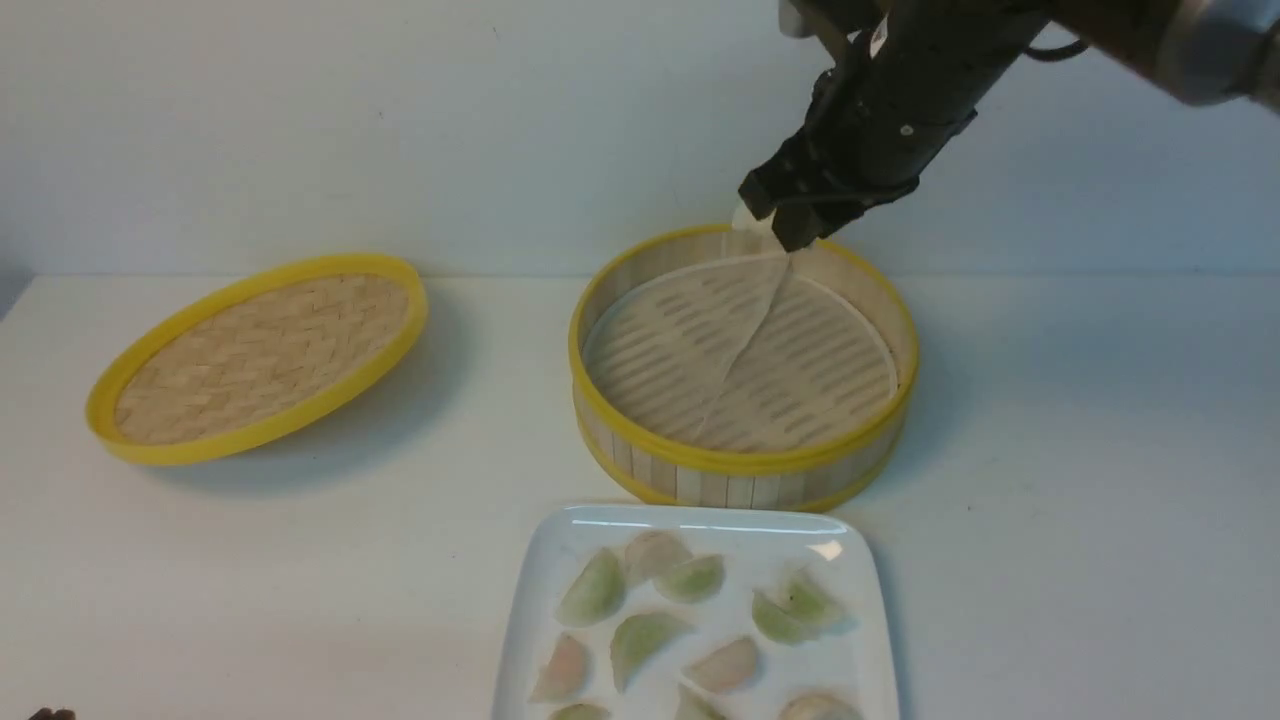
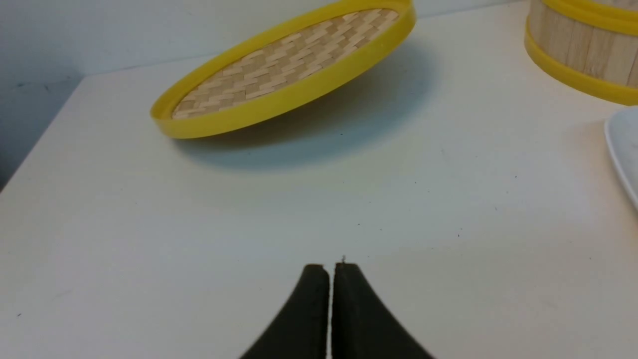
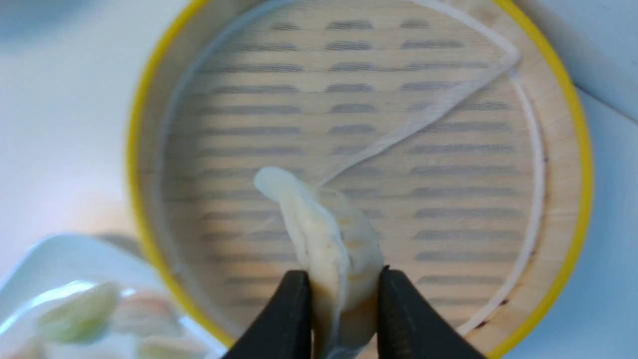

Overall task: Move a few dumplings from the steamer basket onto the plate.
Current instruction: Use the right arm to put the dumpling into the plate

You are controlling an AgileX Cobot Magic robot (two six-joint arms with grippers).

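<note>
My right gripper (image 1: 772, 226) hangs above the far rim of the steamer basket (image 1: 742, 462) and is shut on a pale cream-white dumpling (image 3: 326, 234), which peeks out beside the fingers in the front view (image 1: 745, 215). The basket (image 3: 573, 149) holds only its pale folded liner (image 1: 740, 345); no dumplings lie on its slatted floor. The white plate (image 1: 700, 525) sits in front of the basket with several green, pink and pale dumplings (image 1: 640, 640) on it. My left gripper (image 2: 330, 269) is shut and empty, low over bare table at the front left.
The shallow woven yellow-rimmed lid (image 1: 262, 355) lies tilted on the table at the left, also in the left wrist view (image 2: 284, 70). A pale wall stands close behind the basket. The white table (image 1: 1080, 500) extends to the right of the basket and plate.
</note>
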